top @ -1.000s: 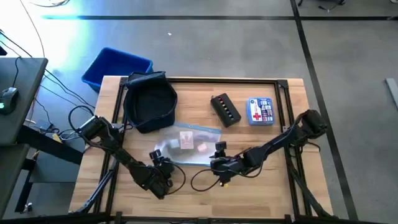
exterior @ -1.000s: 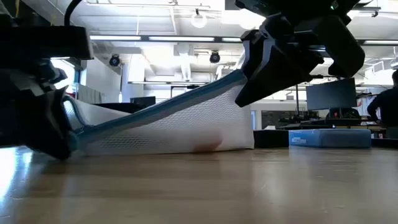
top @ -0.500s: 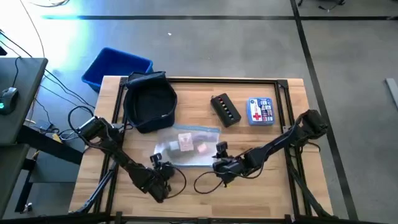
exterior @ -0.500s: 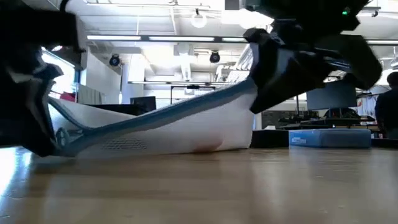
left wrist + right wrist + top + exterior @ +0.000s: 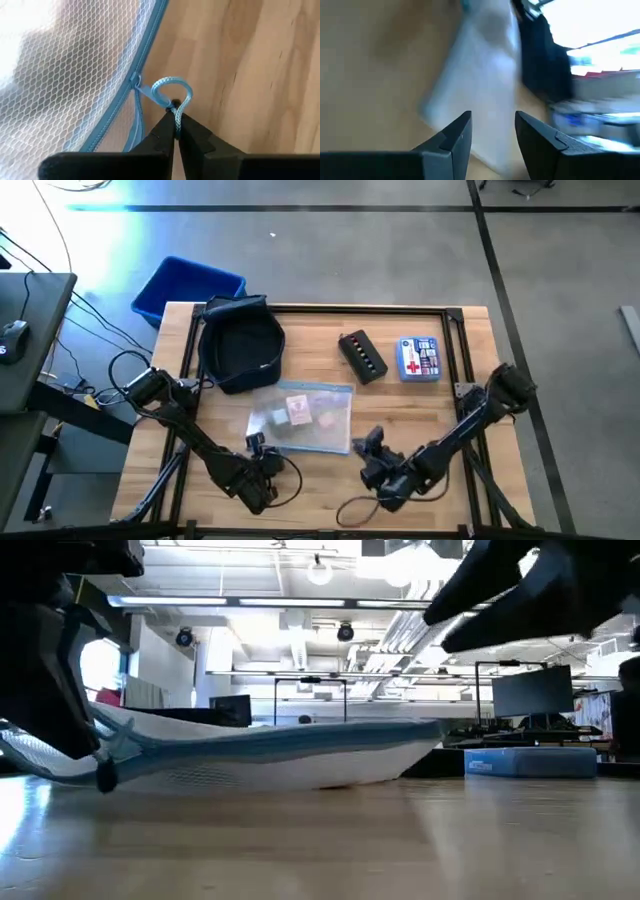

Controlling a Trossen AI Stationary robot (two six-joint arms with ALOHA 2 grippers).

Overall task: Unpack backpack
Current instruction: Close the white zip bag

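Your left gripper [image 5: 176, 117] has its fingers clamped on the clear mesh zip pouch's [image 5: 300, 418] blue cord pull [image 5: 172, 95]; your right gripper [image 5: 492, 132], fingers apart, seems clear of it.

One camera looks straight down over the table [image 5: 430, 405]; another sits level at tabletop height; both share the mesh pouch [image 5: 300, 418], near each wrist camera.

The desk [image 5: 450, 420] is pale, smooth-grained wood, the backpack [image 5: 240, 345] soft matt dark cloth, the pouch [image 5: 300, 418] clear glossy plastic over white mesh with a woven blue cord pull [image 5: 172, 97].
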